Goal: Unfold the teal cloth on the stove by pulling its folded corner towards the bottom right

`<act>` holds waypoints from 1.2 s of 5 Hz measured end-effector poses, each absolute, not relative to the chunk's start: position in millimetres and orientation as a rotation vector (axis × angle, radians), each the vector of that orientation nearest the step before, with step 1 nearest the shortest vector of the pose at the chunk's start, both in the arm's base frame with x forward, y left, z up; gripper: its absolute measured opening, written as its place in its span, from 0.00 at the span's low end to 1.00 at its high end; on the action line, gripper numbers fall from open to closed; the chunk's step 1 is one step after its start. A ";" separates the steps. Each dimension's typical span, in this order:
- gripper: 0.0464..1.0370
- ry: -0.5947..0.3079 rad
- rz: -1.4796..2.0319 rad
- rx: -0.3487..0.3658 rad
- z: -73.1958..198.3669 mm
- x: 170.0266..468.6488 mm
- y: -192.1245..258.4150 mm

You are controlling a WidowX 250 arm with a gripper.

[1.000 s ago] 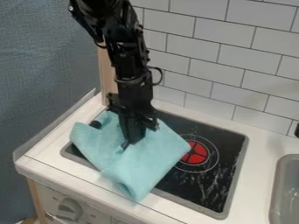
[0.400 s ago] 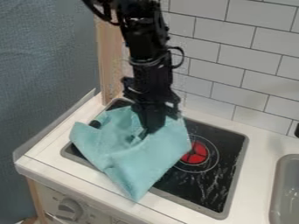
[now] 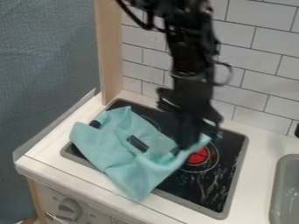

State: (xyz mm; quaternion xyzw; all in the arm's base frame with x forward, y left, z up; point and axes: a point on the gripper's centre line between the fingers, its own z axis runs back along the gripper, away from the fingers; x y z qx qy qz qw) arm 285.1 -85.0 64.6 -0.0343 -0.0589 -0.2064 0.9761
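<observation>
The black gripper (image 3: 186, 146) hangs over the right part of the stove top, shut on the right edge of a teal cloth (image 3: 125, 164). That edge is drawn up and folded around the gripper's tip, beside the red burner mark. The rest of the cloth lies crumpled over the stove's left side, with its lower corner on the white counter edge. A small dark object (image 3: 137, 143) shows amid the cloth's folds. Another dark piece (image 3: 95, 124) is at the cloth's upper left.
The black stove top (image 3: 201, 188) has a grey rim and a red burner mark (image 3: 197, 156). A grey sink (image 3: 286, 192) lies to the right. Behind are a tiled wall (image 3: 257, 74) and a wooden post (image 3: 109, 52). A knob (image 3: 70, 209) sits on the front panel.
The gripper has moved right, drawing the cloth's right edge along with it. The cloth's upper part has shifted and folded, uncovering the dark object and more of the stove's back left.
</observation>
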 end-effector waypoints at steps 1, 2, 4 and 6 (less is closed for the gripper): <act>0.01 -0.077 -0.427 -0.039 47.9 279.7 -101.1; 0.01 -0.052 -0.443 -0.016 35.0 280.8 -110.2; 0.19 0.005 -0.480 -0.023 14.4 286.2 -121.5; 0.77 0.026 -0.498 -0.029 16.6 285.8 -122.9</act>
